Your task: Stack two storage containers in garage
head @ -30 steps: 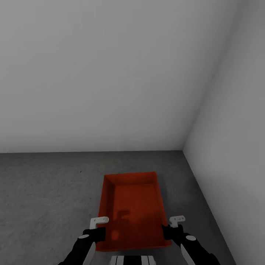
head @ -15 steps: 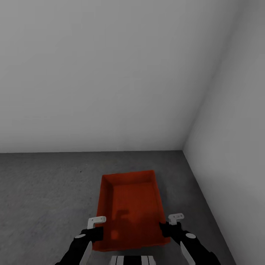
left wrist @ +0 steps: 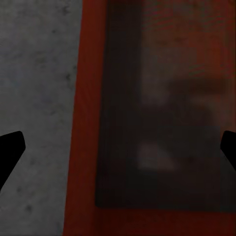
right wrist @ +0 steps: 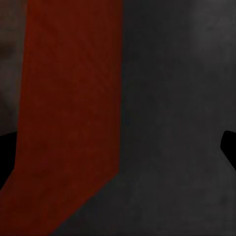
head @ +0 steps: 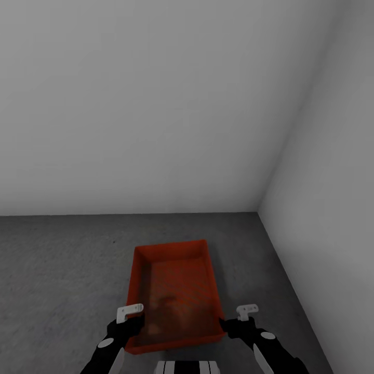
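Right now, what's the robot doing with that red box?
The robot is in a bare room corner, with an orange-red container low over the dark grey floor. The left gripper and right gripper sit at its two sides, jaws wide open around each wall. Whether the container already rests on the floor isn't clear.

Place: you're in a bare garage corner.
Evidence: plain white walls (head: 156, 104) meeting mottled dark grey concrete floor (head: 62, 270).
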Controlling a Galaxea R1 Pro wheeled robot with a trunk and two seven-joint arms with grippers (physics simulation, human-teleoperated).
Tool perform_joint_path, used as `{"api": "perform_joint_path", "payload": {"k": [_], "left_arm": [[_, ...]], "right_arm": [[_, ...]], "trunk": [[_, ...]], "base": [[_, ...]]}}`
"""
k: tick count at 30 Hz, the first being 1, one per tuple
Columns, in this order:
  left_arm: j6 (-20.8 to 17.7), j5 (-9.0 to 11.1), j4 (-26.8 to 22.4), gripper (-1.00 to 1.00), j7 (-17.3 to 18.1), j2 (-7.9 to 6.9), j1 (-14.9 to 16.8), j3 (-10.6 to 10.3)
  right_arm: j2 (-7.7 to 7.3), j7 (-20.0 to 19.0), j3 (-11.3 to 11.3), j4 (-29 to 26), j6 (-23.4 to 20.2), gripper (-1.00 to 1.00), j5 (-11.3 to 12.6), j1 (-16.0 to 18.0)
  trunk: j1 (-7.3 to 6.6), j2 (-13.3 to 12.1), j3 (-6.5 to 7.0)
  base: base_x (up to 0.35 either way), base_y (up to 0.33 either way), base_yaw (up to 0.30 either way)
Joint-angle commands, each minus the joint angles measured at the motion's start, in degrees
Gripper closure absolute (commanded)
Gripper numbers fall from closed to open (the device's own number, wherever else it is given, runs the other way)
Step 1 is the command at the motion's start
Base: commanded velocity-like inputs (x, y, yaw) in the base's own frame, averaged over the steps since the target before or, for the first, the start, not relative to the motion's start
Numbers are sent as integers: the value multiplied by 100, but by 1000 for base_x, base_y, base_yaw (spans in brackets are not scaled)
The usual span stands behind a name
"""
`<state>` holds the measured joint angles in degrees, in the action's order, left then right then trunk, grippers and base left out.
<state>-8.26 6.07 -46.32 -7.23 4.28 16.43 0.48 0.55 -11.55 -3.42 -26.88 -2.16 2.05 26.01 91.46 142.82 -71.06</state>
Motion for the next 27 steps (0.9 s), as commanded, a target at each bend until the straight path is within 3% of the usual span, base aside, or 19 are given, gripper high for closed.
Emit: {"api": "perform_joint_path", "payload": {"k": [1,15,27], "left_arm": [[-25,60,-10,-100,-19,3,0,5],[-42,75,-9,-100,-51,4,-2,22],[-10,81,-9,-100,-61,23,0,227]], "right_arm": [[-2,-5,-10,-9,-23,-100,18,0],[-2,-5,-3,-7,-29,-100,17,0],[-2,3,-1,-8,-30,-100,24,0]], "trunk": [[-1,2,-4],[-1,2,-4],[-1,2,-4]], "base": [[0,0,0],[0,0,0],[0,0,0]]}}
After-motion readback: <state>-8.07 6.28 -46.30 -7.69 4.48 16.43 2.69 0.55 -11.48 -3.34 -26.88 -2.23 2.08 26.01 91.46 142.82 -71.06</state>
